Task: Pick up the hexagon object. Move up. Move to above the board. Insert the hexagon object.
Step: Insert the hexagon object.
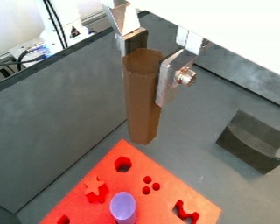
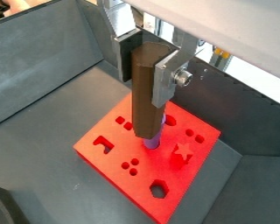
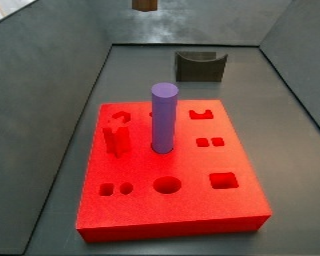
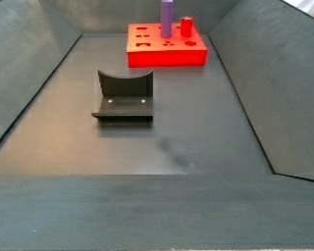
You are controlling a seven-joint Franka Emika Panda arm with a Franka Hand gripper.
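My gripper [image 1: 150,63] is shut on the hexagon object [image 1: 143,105], a slim brown prism that hangs upright between the silver fingers in both wrist views [image 2: 146,109]. It is held high above the red board [image 1: 166,199], which lies below it in a wrist view [image 2: 95,157]. A hexagonal hole [image 2: 160,188] shows in the board's near edge. In a side view only the peg's lower end [image 3: 145,4] shows at the top edge, well above the board [image 3: 190,160]. The board also shows at the far end in a side view [image 4: 167,59]; the gripper is out of that view.
A purple cylinder [image 3: 163,118] stands upright in the board, with a short red piece [image 3: 116,135] beside it. A dark grey arch-shaped block [image 4: 125,96] sits on the grey floor away from the board. Sloping grey walls surround the floor.
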